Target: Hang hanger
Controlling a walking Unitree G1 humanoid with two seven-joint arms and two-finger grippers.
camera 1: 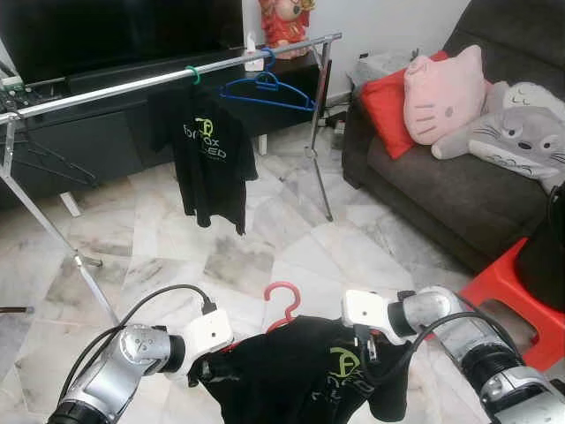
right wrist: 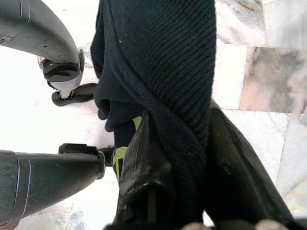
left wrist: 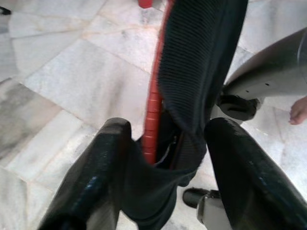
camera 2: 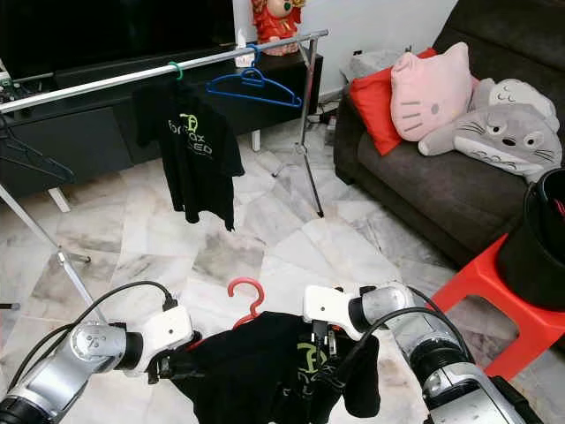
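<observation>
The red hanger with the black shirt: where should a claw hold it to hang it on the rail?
Grip the red hanger at its neck, just below the hook, coming from the side. The hook stands free above the black shirt, while cloth covers the arms, so the open hook stays clear for the rail.

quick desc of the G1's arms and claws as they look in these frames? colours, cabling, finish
Both arms are silver metal with dark ribbed joint bands. Each ends in a white boxy wrist housing ahead of the claw. A black cable loops in the open from each forearm to its wrist housing. The left claw has two long, glossy black fingers with rounded tips. The right claw has matching black fingers. No markings are legible.
</observation>
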